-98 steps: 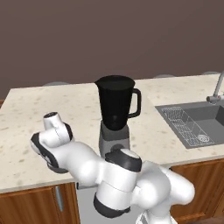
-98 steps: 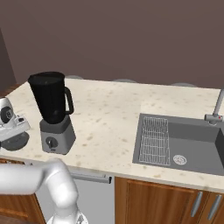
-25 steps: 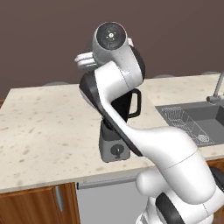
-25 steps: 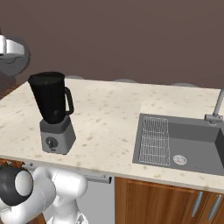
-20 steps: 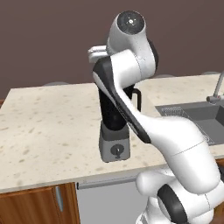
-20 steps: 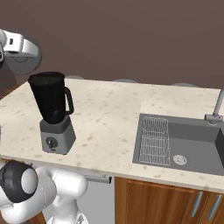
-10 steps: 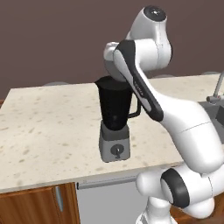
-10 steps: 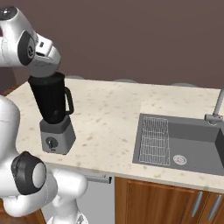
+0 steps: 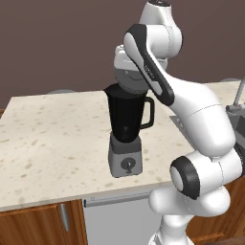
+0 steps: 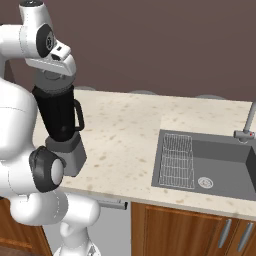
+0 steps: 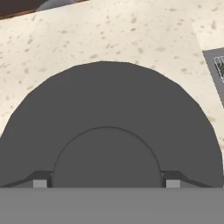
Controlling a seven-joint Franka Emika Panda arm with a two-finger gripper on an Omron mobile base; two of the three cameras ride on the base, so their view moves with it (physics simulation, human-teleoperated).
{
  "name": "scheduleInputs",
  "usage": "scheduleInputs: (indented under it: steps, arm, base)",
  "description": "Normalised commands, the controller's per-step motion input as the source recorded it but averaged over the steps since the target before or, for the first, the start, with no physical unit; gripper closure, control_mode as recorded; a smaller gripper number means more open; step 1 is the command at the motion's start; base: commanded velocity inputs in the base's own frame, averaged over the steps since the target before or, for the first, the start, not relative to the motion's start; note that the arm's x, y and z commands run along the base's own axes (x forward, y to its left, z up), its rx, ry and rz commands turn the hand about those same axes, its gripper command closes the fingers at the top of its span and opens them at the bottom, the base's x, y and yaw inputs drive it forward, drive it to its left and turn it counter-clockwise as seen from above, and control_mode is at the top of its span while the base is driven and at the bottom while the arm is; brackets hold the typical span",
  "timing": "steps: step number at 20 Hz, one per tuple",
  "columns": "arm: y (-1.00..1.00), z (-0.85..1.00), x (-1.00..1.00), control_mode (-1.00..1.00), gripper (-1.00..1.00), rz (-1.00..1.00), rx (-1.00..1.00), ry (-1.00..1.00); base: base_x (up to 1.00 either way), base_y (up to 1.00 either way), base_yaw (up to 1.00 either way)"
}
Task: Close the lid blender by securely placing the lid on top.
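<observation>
The speckled desk [image 9: 52,129] carries the blender [image 9: 125,129], standing upright near its front edge, handle toward the sink [image 10: 210,160] on the right. The lid [image 11: 109,127] lies flat, pinched at its raised centre by the claw [image 11: 106,183], right over the jar's mouth.

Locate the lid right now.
The lid is in the end effector, right above the blender mouth, left of the sink in the right base view.
</observation>
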Motion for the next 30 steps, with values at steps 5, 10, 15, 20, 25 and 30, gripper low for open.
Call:
scheduleInputs:
  steps: [5,10,15,20,25,30]
  arm:
    - [0.04,-0.02,0.0,-1.0,1.0,0.0,-0.01,0.17]
    - [0.26,-0.14,-0.01,-1.0,1.0,0.0,0.0,0.07]
    - [0.29,-0.24,0.0,-1.0,1.0,0.0,0.0,0.02]
    - [0.01,-0.11,0.0,-1.0,1.0,0.0,0.0,0.0]
    - [0.0,-0.02,0.0,-1.0,1.0,0.0,0.0,0.0]
    - [0.0,0.0,0.01,-1.0,1.0,0.0,0.0,0.0]
  base:
    - [0.0,0.0,0.0]
    - [0.0,0.0,0.0]
    - [0.0,0.0,0.0]
    - [0.0,0.0,0.0]
    - [0.0,0.0,0.0]
    - [0.0,0.0,0.0]
